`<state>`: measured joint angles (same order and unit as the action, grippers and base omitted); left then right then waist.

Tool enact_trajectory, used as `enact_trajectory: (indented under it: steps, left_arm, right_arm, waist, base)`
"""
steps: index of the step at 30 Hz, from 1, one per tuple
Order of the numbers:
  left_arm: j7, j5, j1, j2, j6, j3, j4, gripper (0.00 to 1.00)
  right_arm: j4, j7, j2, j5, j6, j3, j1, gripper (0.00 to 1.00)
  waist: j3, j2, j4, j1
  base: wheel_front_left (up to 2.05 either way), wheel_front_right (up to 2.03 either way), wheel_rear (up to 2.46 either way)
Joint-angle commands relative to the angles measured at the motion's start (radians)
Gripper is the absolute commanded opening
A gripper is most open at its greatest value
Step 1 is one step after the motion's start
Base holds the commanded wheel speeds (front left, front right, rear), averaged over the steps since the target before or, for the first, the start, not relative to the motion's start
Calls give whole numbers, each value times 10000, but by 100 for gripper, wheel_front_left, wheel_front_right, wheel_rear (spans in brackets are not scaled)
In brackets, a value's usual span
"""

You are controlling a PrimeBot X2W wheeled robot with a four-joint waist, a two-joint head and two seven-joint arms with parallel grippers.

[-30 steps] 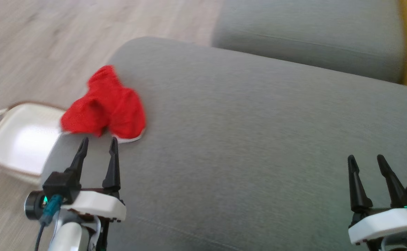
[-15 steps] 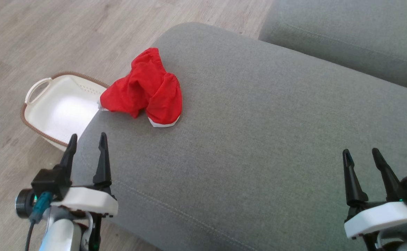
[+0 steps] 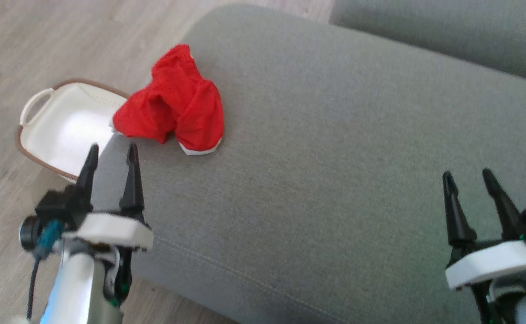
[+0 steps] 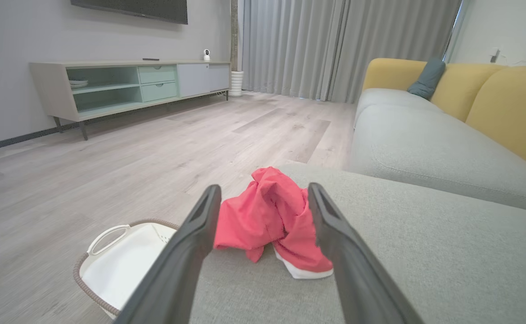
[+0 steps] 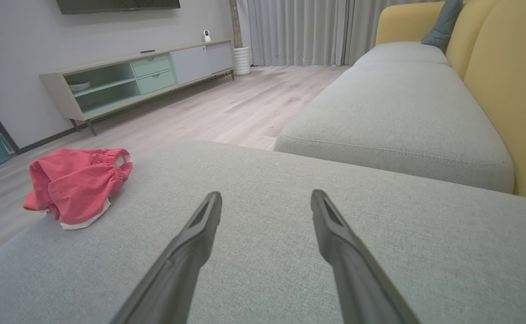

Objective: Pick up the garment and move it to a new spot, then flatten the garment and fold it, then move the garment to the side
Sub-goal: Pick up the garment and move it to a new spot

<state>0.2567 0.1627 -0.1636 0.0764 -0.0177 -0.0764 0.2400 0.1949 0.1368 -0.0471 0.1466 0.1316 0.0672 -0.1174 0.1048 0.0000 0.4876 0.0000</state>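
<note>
The grey cushion (image 3: 335,157) fills most of the head view, and its rounded left edge is the hazard: past it, at middle left, the white basket (image 3: 60,130) sits on the floor. The red garment (image 3: 173,105) lies crumpled at upper left, right at that edge, so a pushing approach could well slide it off. The left gripper (image 3: 112,146), jaws spread and empty, is just below it; the right gripper (image 3: 467,173), lower right, likewise spread, is well apart
</note>
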Motion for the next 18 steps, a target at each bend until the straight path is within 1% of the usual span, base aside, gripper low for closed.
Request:
enact_trajectory:
  steps: [1, 5, 11, 14, 18]
  left_arm:
    - [51, -40, -745, 35, -28, 447, -194, 100]
    - [51, 31, -1683, -38, -173, 589, 652, 100]
    - [51, 231, -3358, -104, -517, 842, 2683, 100]
    - [51, 259, -4112, -101, -653, 925, 3941, 100]
    - [51, 305, -4868, -105, -851, 830, 5612, 100]
  right_arm:
    - [480, 92, -252, -78, -9, -265, 548, 100]
    - [808, 357, -542, -123, -9, -280, 920, 100]
    - [1161, 652, -959, -94, -9, -339, 1456, 100]
    - [1241, 712, -1118, -69, -9, -347, 1653, 100]
    - [1234, 719, -1236, -19, -9, -342, 1790, 100]
  waist:
    - [511, 0, -313, 0]
    - [1364, 0, -711, 0]
    - [2563, 0, -1247, 0]
    - [2946, 0, -1394, 0]
    - [3183, 0, -1484, 0]
  base:
    - [0, 0, 0]
    - [0, 0, 0]
    - [0, 0, 0]
    - [0, 0, 0]
    - [0, 0, 0]
